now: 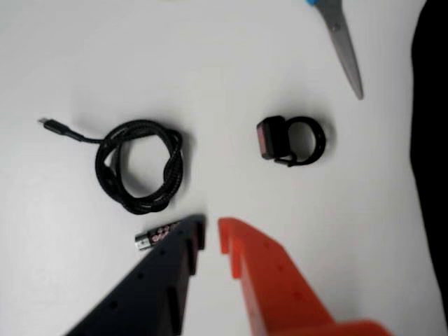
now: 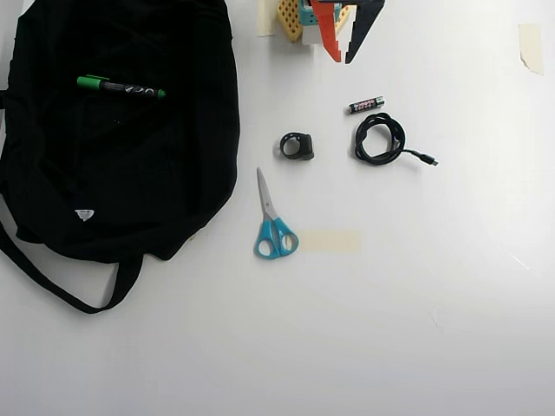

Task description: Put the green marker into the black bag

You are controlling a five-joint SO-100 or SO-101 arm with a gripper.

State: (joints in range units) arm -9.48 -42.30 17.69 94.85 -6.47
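The green marker (image 2: 121, 87) lies on the upper part of the black bag (image 2: 130, 165) at the left of the overhead view; I cannot tell whether it sits inside an opening. The marker is out of the wrist view, where the bag's edge (image 1: 430, 140) shows at the right. My gripper (image 2: 342, 61) is at the top centre, far right of the bag, above the bare table. In the wrist view the gripper (image 1: 211, 234) has its black and orange jaws nearly together and holds nothing.
A small black battery (image 2: 366, 105) (image 1: 155, 236) lies just by the black jaw. A coiled black cable (image 2: 379, 139) (image 1: 140, 166), a black ring-shaped item (image 2: 297, 146) (image 1: 290, 140) and blue-handled scissors (image 2: 273, 221) (image 1: 344, 42) lie mid-table. A tape strip (image 2: 329, 241) is beside the scissors.
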